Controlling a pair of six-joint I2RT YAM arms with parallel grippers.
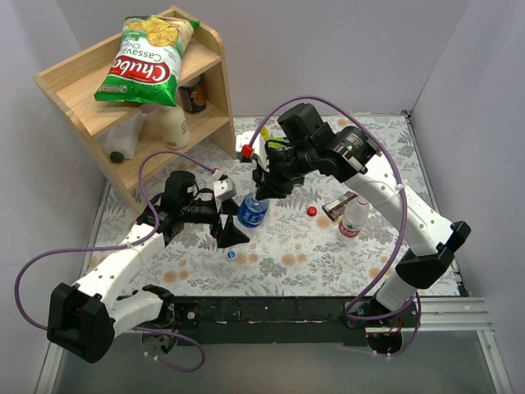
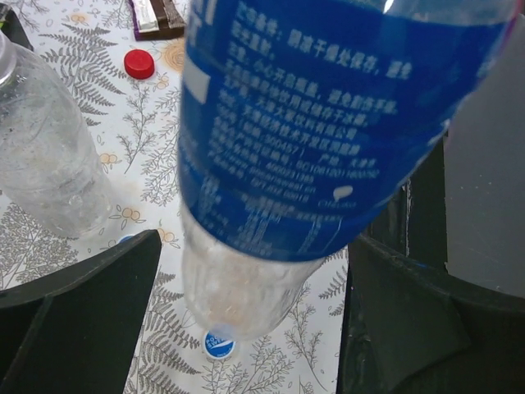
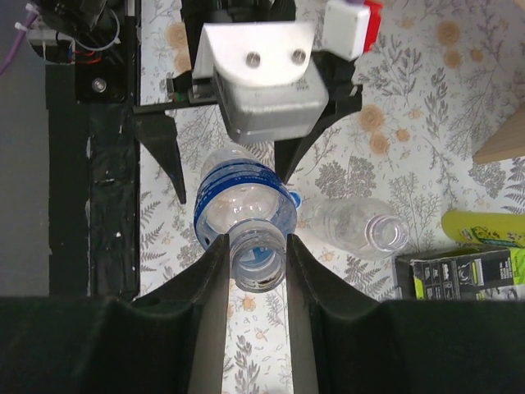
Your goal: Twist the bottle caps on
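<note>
My right gripper (image 1: 264, 187) (image 3: 258, 254) is shut on the open neck of the blue-labelled bottle (image 1: 253, 212) (image 3: 244, 205) and holds it tilted, its base well above the table. My left gripper (image 1: 233, 220) (image 2: 246, 328) is open; its fingers stand either side of the bottle's lower body (image 2: 312, 131) without touching. One blue cap (image 1: 231, 254) (image 2: 219, 345) lies under the bottle's base. The red cap (image 1: 312, 211) (image 2: 139, 63) lies to the right. The unlabelled bottle (image 3: 353, 230) (image 2: 41, 148) lies uncapped beside them. The red-and-white-labelled bottle (image 1: 354, 217) lies further right.
A dark snack wrapper (image 1: 338, 203) (image 2: 160, 16) lies by the red-and-white bottle. A wooden shelf (image 1: 209, 78) at the back left carries a chips bag (image 1: 148, 61) and cream-white bottles (image 1: 174, 123). A yellow bottle (image 3: 484, 228) lies near the shelf.
</note>
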